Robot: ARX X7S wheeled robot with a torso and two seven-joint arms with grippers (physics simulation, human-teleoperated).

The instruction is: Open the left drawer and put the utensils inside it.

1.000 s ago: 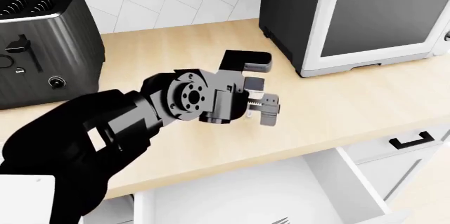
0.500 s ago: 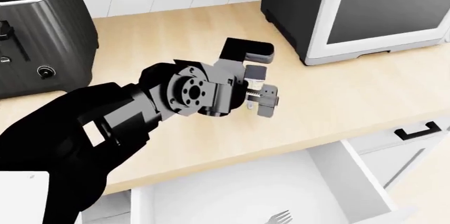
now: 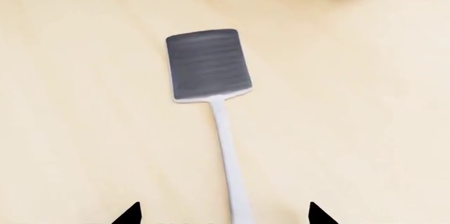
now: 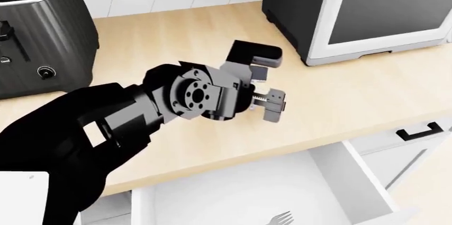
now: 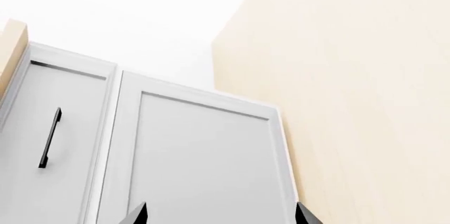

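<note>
The small spatula (image 3: 208, 66) lies flat on the wooden counter, its dark grey square head away from me and its pale handle running back between my fingers. My left gripper (image 3: 223, 216) hovers over it, open, one fingertip on either side of the handle. In the head view this gripper (image 4: 272, 103) covers the spatula. Below the counter the left drawer (image 4: 360, 177) stands pulled out, and the fork's silvery tines (image 4: 282, 217) show inside it at the frame's bottom edge. My right gripper (image 5: 221, 216) is open and empty, facing white cabinet doors.
A black toaster (image 4: 39, 29) stands at the back left of the counter (image 4: 353, 92) and a white-fronted oven (image 4: 367, 8) at the back right. The second drawer's black handle (image 4: 422, 129) shows at right. A cabinet door handle (image 5: 49, 137) appears in the right wrist view.
The head view has tilted down, showing more of the open drawer and the fork tines. My left gripper has shifted slightly to the right over the counter and stays open.
</note>
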